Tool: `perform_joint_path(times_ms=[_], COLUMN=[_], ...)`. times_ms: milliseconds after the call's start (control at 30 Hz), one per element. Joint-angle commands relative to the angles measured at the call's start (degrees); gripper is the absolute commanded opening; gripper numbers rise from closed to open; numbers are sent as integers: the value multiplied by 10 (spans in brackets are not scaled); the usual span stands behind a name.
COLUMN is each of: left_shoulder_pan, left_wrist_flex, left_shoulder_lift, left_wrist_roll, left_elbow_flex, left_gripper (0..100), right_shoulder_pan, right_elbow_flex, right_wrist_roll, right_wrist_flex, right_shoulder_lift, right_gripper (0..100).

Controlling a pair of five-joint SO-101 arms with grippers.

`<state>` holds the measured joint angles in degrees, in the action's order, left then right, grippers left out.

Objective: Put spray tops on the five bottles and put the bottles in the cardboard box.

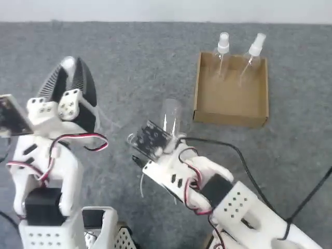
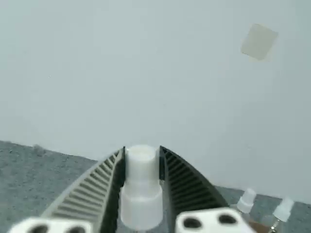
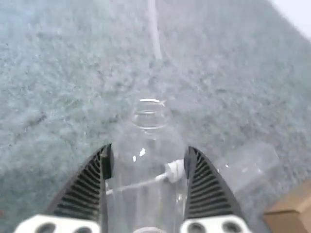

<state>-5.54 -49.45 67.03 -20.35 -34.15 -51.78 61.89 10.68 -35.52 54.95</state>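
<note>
left jaws clamped on a spray top (image 2: 141,191), held up for fitting. right jaws clamp an uncapped bottle (image 3: 146,145) w/ neck clear to take it.

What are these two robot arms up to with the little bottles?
They are fitting spray tops on bottles and boxing them. The left gripper holds a white spray top; the right gripper holds an open clear bottle. Two capped bottles are in the cardboard box.
</note>
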Motion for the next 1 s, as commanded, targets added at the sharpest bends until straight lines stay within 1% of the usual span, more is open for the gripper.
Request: perform_joint_path(times_ms=[0,100,233,733,833,900,967], left_shoulder_pan=[37,68,98,101,102,116,137], left_wrist_flex=[11,-8,-52,-64,-93,-99,-101], left_shoulder_lift=[10,10,10,14,14,14,13], left_wrist_roll=[-7,-7,-5,-4,12,21,25], left_elbow_flex=[9,8,1,-72,-67,-73,-83], left_gripper=[12,12,12,12,12,12,12], right_shoulder_pan=[0,0,0,-1,7,20,40], right_elbow_flex=[20,30,31,62,78,100,126], right_wrist_roll=[-5,-5,-5,-1,-5,-10,-40], right_wrist_flex=[32,31,30,24,51,97,154], right_shoulder_lift=[58,73,73,80,95,112,132], right_gripper=[6,6,6,7,6,6,6])
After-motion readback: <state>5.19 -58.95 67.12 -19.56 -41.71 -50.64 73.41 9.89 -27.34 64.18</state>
